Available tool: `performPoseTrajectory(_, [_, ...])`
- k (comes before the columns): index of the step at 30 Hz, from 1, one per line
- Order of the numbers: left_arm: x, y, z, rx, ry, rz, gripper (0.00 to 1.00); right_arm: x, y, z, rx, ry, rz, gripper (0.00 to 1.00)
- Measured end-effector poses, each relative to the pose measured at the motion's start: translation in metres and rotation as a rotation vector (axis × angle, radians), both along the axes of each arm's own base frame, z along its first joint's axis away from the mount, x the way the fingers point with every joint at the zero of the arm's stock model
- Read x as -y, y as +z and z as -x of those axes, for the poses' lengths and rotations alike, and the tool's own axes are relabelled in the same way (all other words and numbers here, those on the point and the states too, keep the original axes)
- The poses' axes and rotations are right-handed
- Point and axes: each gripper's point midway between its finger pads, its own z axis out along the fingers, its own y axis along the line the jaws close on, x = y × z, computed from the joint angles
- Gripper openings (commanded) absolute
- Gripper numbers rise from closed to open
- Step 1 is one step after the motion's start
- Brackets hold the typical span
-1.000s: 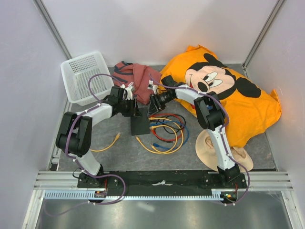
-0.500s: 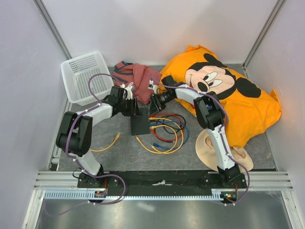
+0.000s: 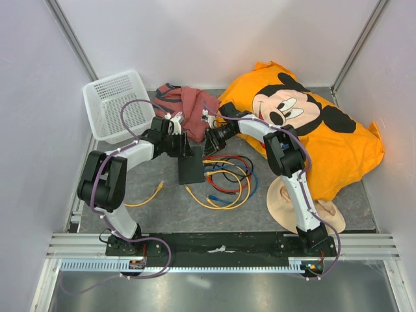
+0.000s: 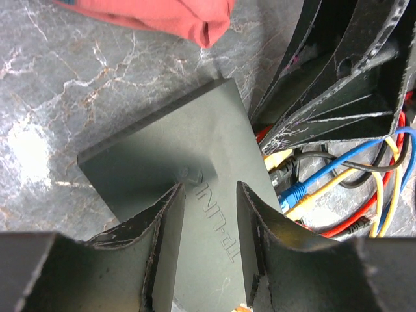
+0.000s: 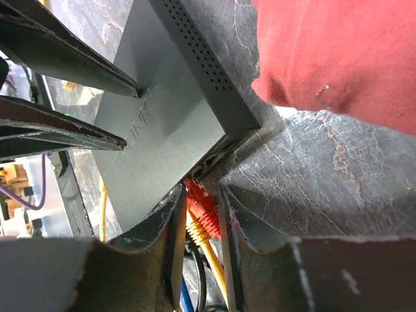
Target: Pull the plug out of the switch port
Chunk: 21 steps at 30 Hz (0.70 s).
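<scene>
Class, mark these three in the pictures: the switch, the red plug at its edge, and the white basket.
switch (image 4: 195,130), left wrist view, on its flat top face.
red plug (image 5: 203,211), right wrist view, on the plug's red body.
white basket (image 3: 116,99), top external view, on its bare mesh floor.

black switch, red plug, white basket

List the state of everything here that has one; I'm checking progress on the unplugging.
left tool: open, tips resting on the switch top.
right tool: shut on red plug.
switch: flat on the table.
red plug: in its port.
yellow cable end: unplugged, lying loose on the table.
basket: upright.
</scene>
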Motion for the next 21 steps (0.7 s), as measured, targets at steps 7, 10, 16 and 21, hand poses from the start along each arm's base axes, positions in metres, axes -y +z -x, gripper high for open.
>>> performPoseTrajectory(7, [0.003, 0.001, -0.01, 0.018, 0.0, 0.005, 0.47, -0.001, -0.001, 0.0, 0.032, 0.003, 0.041, 0.18])
performPoseTrajectory(10, [0.003, 0.001, -0.012, 0.021, 0.0, 0.006, 0.47, -0.002, 0.001, 0.0, 0.082, 0.015, 0.074, 0.14])
performPoseTrajectory(16, [0.003, 0.001, -0.013, 0.025, 0.002, 0.005, 0.46, -0.003, 0.003, 0.001, 0.18, 0.046, 0.151, 0.04])
performPoseTrajectory(21, [0.004, 0.001, -0.014, 0.029, 0.002, 0.006, 0.46, -0.003, 0.005, 0.002, 0.235, 0.07, 0.186, 0.0])
